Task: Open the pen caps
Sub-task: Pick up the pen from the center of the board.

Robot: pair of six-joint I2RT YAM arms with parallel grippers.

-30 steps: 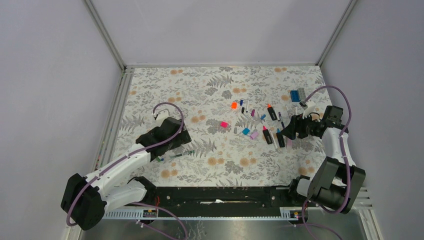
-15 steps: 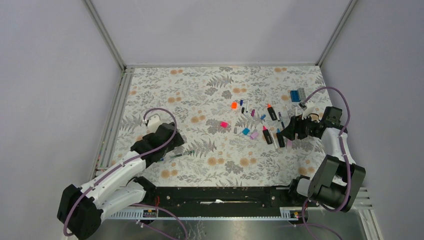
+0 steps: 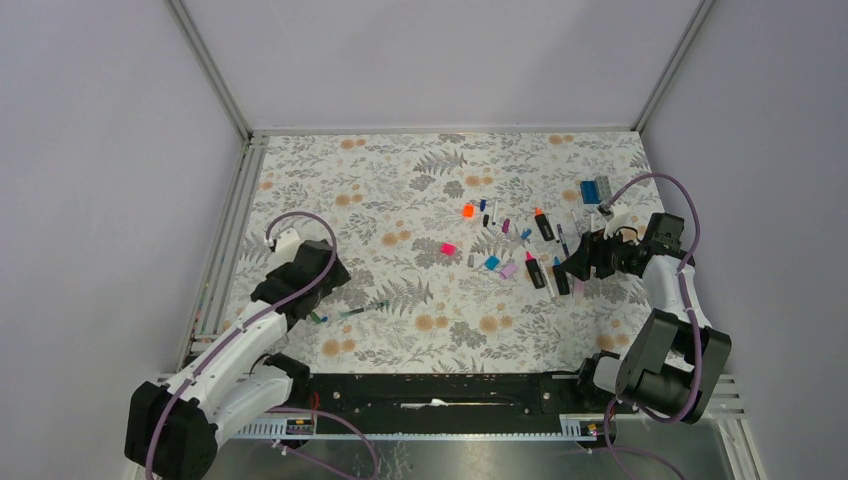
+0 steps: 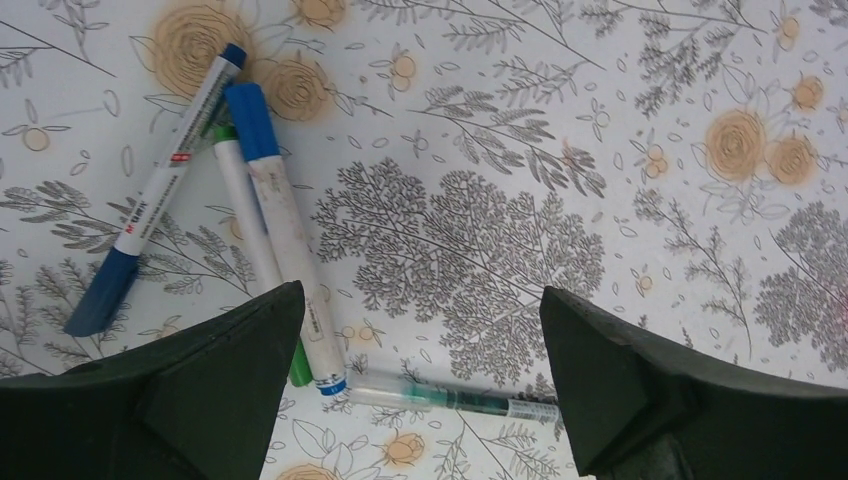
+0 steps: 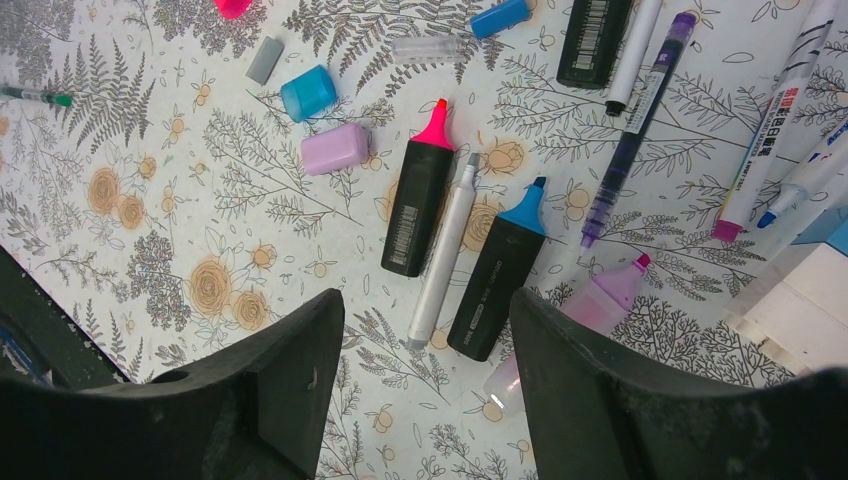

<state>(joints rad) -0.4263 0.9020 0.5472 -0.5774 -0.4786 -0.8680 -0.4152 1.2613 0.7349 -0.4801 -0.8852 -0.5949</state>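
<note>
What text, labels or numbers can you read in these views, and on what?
Nothing reads fully.
white pen with blue ends: red mark and dark print, too blurred to read.
pink-tipped highlighter: barcode label, digits too small.
blue-tipped highlighter: white print along the barrel, too small.
white pen at the right edge: red and blue characters, not legible.

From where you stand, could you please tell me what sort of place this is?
Most likely a robot lab test cell. Plain grey walls on a metal frame box in a table with a floral cloth. Two arms are bolted at its near edge, and pens lie scattered about.
</note>
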